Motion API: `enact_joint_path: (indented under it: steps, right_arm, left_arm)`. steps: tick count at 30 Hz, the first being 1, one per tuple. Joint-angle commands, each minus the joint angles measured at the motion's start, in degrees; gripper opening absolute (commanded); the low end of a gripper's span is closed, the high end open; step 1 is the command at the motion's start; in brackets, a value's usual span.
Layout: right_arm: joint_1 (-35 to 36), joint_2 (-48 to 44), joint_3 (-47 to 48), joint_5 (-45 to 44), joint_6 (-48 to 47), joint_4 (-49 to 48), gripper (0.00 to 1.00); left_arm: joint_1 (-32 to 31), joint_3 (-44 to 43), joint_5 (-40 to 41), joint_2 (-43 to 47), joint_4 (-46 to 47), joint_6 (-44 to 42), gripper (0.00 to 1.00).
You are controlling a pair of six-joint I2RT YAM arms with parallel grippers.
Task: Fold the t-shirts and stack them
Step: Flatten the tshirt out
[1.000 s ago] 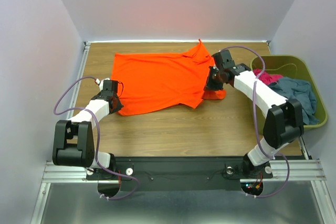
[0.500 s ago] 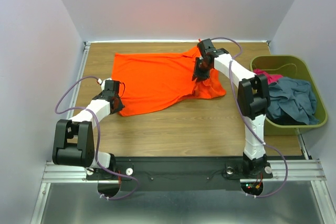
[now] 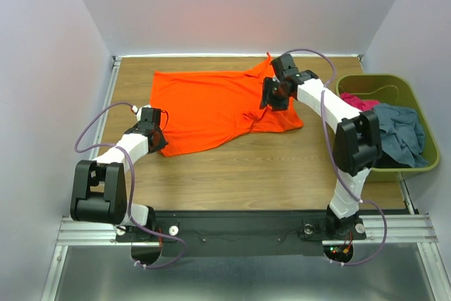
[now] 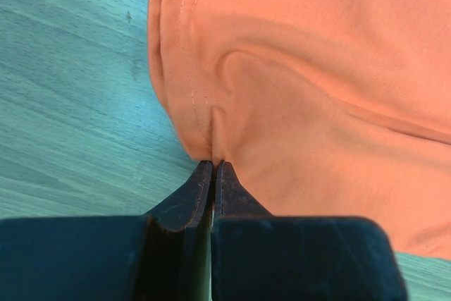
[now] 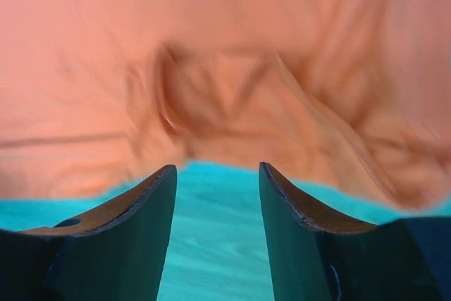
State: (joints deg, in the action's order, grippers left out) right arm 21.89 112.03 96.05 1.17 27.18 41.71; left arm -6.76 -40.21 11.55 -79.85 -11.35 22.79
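Over orange shirt [image 3: 211, 107]: right gripper [image 5: 217, 177] released; left gripper [image 4: 213, 174] low, clenching hem.

T-shirt [image 3: 211, 107] – bright orange, plain. Tub [image 3: 412, 96] – olive green; shirts inside are slate blue-grey [image 3: 398, 128] and magenta-pink [image 3: 361, 105]

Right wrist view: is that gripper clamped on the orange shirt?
No, the right gripper has its jaws apart with bare table between them, and the orange shirt lies just beyond the tips.
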Motion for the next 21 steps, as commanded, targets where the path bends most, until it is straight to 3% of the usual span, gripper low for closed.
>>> enact_joint_path:
  steps: [1,5,11,21]
  right_arm:
    - [0.35,-7.42,-8.4,-1.52,-2.65,-6.1,0.57]
    - [0.35,-9.63,-14.31,2.42,-4.76,-9.71,0.58]
    - [0.43,-7.97,-13.61,6.74,-5.55,-14.2,0.56]
    - [2.1,-2.87,-10.71,11.39,-23.48,-18.69,0.53]
  left_arm:
    - [-0.44,-1.63,-0.39,-0.04,0.9,-0.55,0.05]
    - [-0.44,-1.63,-0.48,0.14,0.98,-0.46,0.05]
    - [-0.44,-1.54,-0.21,0.14,0.81,-0.46,0.05]
    - [-0.71,-1.54,0.14,0.05,0.72,-0.55,0.05]
